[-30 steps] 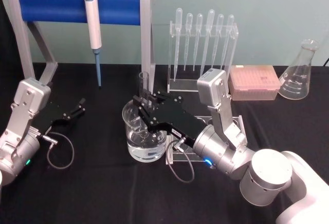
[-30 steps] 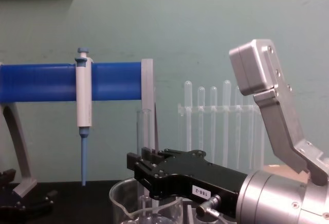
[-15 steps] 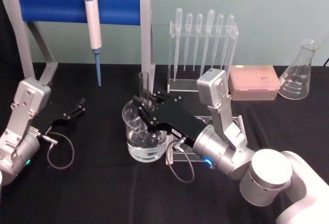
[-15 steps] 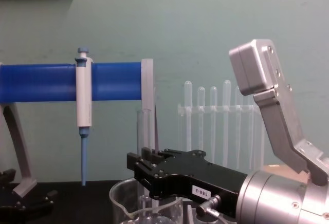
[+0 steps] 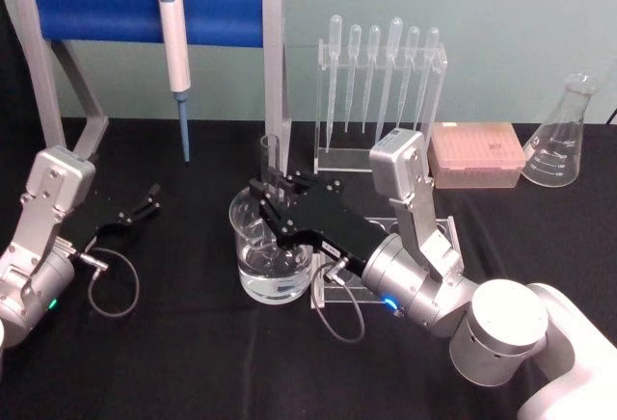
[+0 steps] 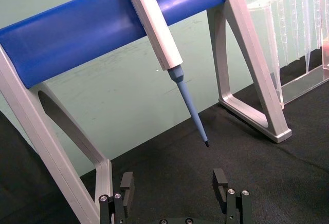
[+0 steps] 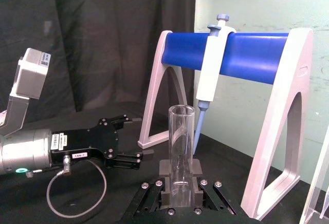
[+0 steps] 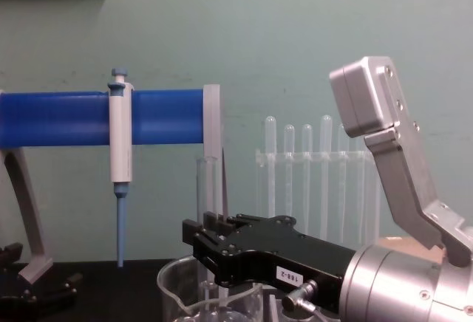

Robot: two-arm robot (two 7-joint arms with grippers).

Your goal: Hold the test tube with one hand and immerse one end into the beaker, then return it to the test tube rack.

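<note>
Right gripper (image 5: 273, 194): I am reaching forward over the beaker (image 5: 241, 247), near the table's middle. My jaws are closing narrowly on the test tube (image 5: 269, 155), pinching it at about mid-length from both sides.

Test tube: it is standing upright in my grip, open rim uppermost, its lower end reaching down inside the beaker. I cannot tell whether the end is touching the clear liquid lying at the bottom.

Beaker: it is sitting on the black cloth, just beside a clear stand (image 5: 333, 292) under my arm.

Left gripper (image 5: 149, 198): I am resting it low at the table's left, well apart from the beaker, jaws standing wide apart and gripping nothing.

Behind: a pipettor (image 5: 174, 35) is hanging from a blue bar (image 5: 96, 8).
</note>
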